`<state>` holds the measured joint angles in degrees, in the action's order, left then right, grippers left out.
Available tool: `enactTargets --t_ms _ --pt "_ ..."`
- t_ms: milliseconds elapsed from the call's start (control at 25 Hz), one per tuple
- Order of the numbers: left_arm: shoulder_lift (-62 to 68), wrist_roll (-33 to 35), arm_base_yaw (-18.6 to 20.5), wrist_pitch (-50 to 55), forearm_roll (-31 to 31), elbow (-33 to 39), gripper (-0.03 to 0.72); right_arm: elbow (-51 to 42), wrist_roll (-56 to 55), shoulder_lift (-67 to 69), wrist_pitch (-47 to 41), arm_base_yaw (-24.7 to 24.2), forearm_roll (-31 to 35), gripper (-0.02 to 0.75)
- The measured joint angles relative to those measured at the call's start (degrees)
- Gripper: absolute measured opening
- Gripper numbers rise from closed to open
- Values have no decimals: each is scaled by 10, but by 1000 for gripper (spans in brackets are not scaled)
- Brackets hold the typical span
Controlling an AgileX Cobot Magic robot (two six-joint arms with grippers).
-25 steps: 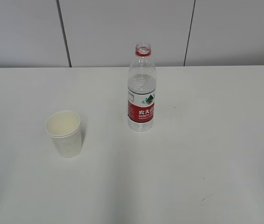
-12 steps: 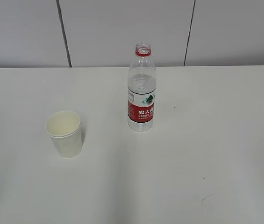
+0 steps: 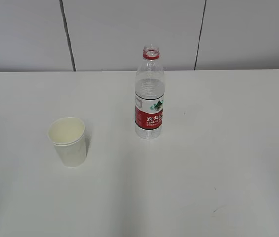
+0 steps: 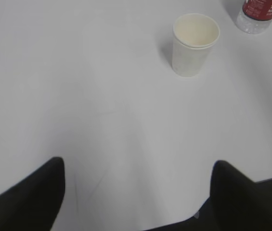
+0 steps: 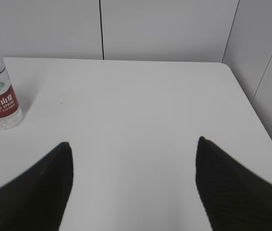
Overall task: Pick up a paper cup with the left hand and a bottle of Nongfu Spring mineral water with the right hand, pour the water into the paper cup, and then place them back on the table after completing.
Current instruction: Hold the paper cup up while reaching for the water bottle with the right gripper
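One paper cup [image 3: 68, 141], one uncapped bottle [image 3: 149, 96] upright on table [image 3: 218, 163], left gripper [image 4: 136, 192] and right gripper [image 5: 133, 178] spread, empty.

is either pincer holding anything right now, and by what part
Nothing is held. The left pincer and right pincer are both open and empty. The paper cup and the bottle stand on the table, untouched.

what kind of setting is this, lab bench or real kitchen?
Likely a lab or test bench, not a kitchen: a plain white table against bare grey wall panels, with only a paper cup and an uncapped water bottle staged on it.
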<state>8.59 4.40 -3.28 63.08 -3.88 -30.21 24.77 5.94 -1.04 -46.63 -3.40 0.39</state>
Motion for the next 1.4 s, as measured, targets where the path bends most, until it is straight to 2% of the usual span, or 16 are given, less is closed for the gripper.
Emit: enactTargets --t_ms 280,600,1400 --pt "0 0 0 0 0 0 564 -60 0 0 99 0 0 586" --pt "0 0 0 0 0 0 564 -93 0 0 158 0 0 586" --pt "0 0 0 -12 1 -5 564 -93 0 0 181 0 0 586"
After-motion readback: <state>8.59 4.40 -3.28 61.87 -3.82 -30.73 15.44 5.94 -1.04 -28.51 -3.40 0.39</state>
